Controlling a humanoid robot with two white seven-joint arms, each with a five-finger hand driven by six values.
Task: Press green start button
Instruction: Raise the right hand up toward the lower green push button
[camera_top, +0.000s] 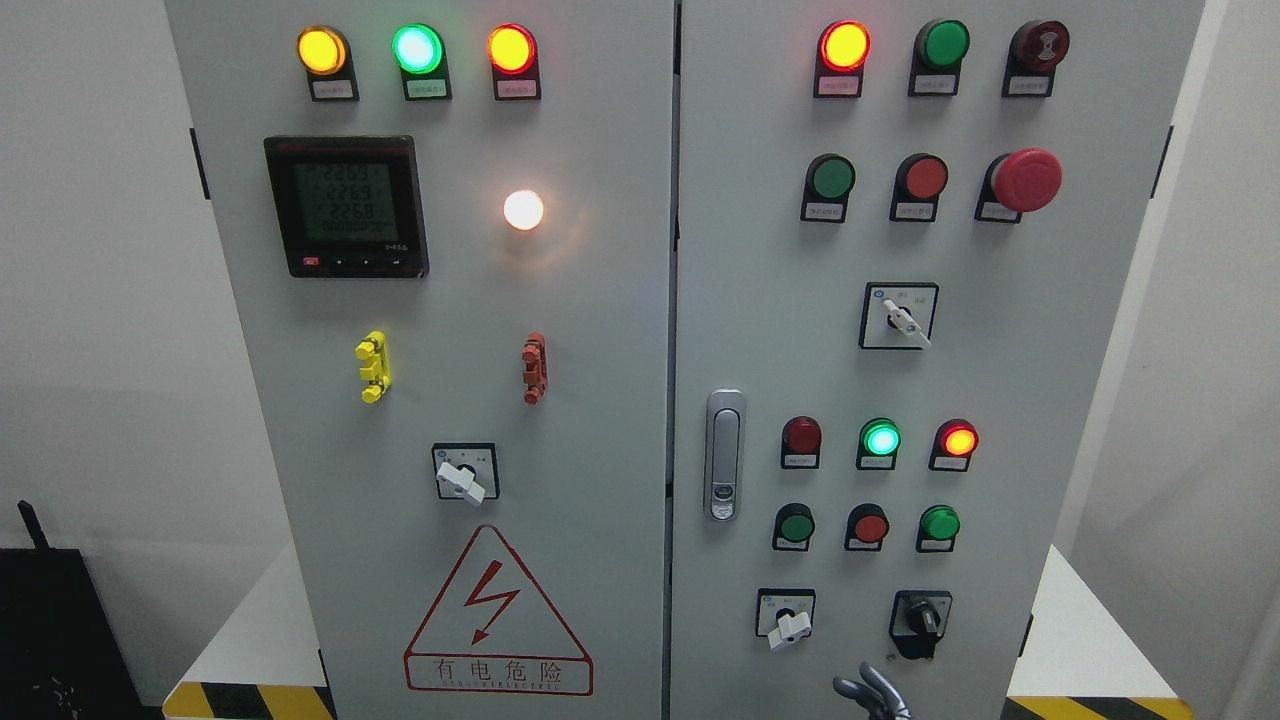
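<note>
Only grey fingertips of one hand (872, 692) poke up at the bottom edge, right of centre, so I cannot tell which arm it belongs to, nor whether it is released or clenched. Several green buttons sit on the right door; which is the start button is unclear (labels are too small to read). The nearest candidates, the green buttons (797, 525) and (939, 523), lie directly above the hand, flanking a red button (869, 527).
</note>
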